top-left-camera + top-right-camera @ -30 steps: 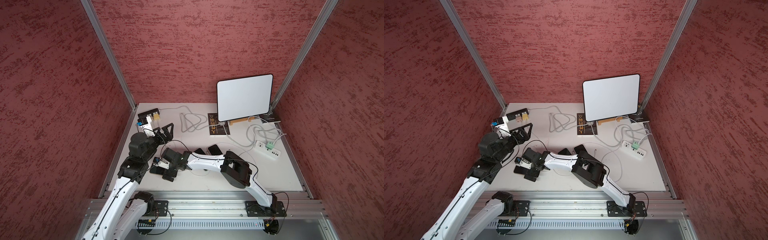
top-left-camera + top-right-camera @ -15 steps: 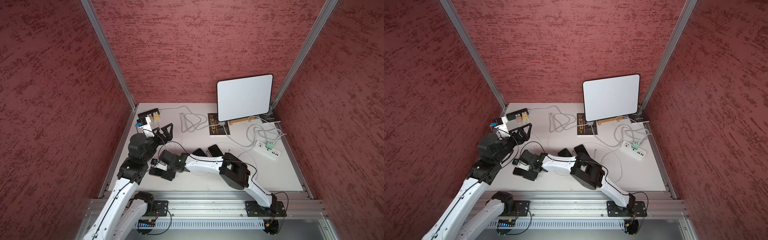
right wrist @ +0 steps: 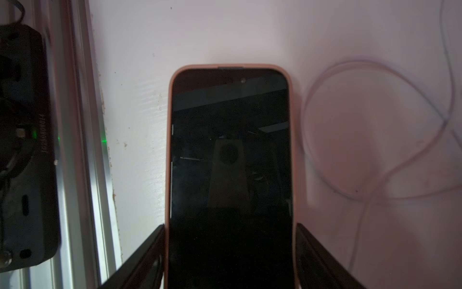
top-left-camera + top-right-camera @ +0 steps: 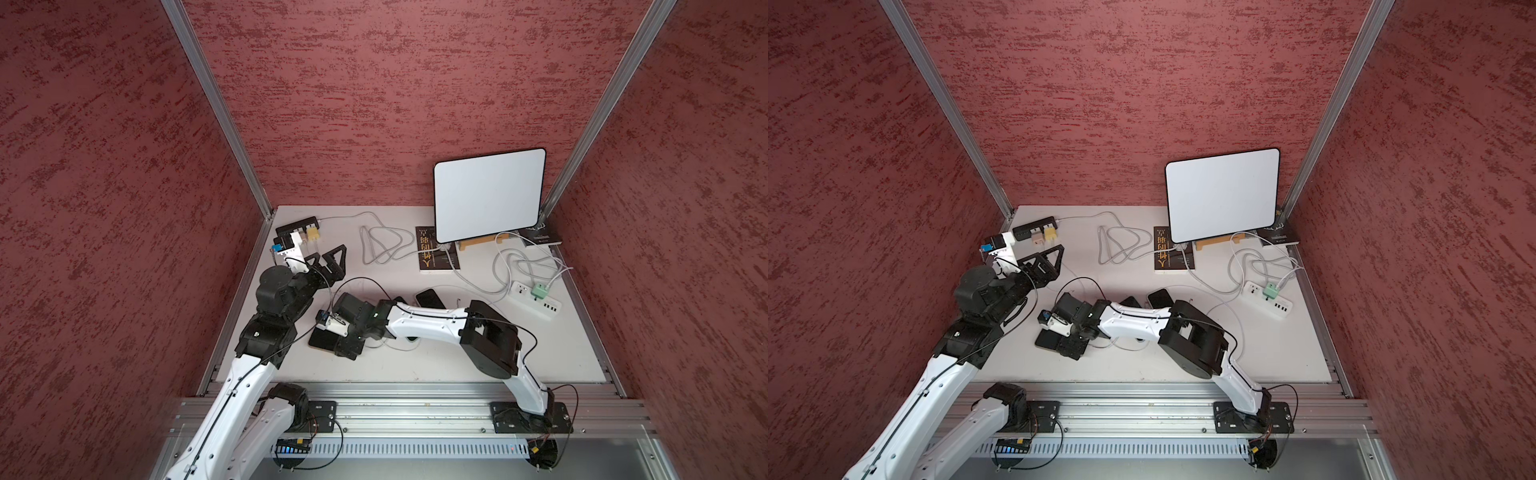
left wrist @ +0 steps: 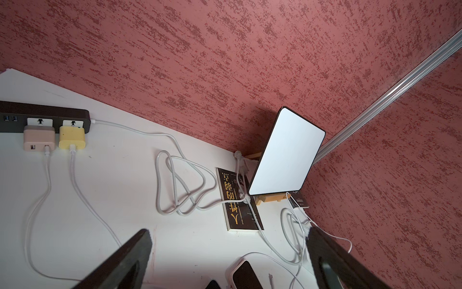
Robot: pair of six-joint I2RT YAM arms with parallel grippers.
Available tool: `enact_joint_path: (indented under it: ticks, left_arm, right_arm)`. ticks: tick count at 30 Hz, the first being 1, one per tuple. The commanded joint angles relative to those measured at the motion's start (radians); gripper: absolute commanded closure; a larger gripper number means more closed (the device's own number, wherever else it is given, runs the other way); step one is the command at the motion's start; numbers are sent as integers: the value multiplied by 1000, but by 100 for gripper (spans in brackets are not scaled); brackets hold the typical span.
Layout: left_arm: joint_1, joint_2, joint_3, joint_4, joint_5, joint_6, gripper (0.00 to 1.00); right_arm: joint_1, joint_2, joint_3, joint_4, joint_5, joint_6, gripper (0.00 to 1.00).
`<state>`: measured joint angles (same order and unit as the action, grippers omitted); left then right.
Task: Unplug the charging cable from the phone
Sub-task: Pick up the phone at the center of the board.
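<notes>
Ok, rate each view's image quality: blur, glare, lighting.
Right wrist view: dim, pink-tinted; the phone screen carries reflections, the cable is soft. Left wrist view: sharp, but the tablet is blown out white. In both top views: even light, crisp.

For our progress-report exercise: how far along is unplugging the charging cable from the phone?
Done: right gripper clasps the pink-cased phone by its sides. In hand: lifting it. To do: pull the cable; the open left gripper holds nothing, and the plug end is hidden.
</notes>
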<state>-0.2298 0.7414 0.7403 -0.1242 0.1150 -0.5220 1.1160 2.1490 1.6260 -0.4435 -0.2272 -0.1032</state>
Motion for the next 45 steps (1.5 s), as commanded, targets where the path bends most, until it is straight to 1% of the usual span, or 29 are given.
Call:
enact_joint_path:
  ticks: [1, 4, 9, 14, 20, 22, 28, 33, 38, 40, 45]
  left_arm:
    - [6, 3, -2, 26, 20, 9, 0]
    - [6, 6, -1, 29, 26, 7, 0]
    - [6, 21, 1, 34, 46, 3, 0]
    - [6, 47, 2, 41, 74, -12, 0]
    - [6, 85, 2, 64, 126, -30, 0]
    - [6, 93, 1, 66, 143, -34, 0]
    - [15, 115, 0, 74, 209, -51, 0]
    - [46, 129, -26, 139, 324, -102, 0]
    - [76, 155, -64, 252, 446, -174, 0]
    - [86, 170, -80, 309, 493, -209, 0]
    - [90, 217, -101, 413, 577, -258, 0]
  right_arm:
    - [-60, -91, -35, 122, -114, 119, 81]
    - [-98, -129, -82, 175, -161, 202, 82]
    - [-169, -206, -200, 327, -237, 408, 85]
    - [-243, -282, -355, 563, -287, 667, 88]
    - [-295, -353, -516, 854, -321, 873, 91]
    - [-307, -370, -551, 920, -327, 903, 91]
    - [-348, -411, -646, 1123, -378, 906, 91]
    - [-384, -418, -697, 1290, -443, 951, 91]
    - [-421, -412, -752, 1478, -484, 1040, 91]
    - [-435, -418, -767, 1516, -497, 1050, 91]
    - [-460, -448, -781, 1524, -554, 1051, 91]
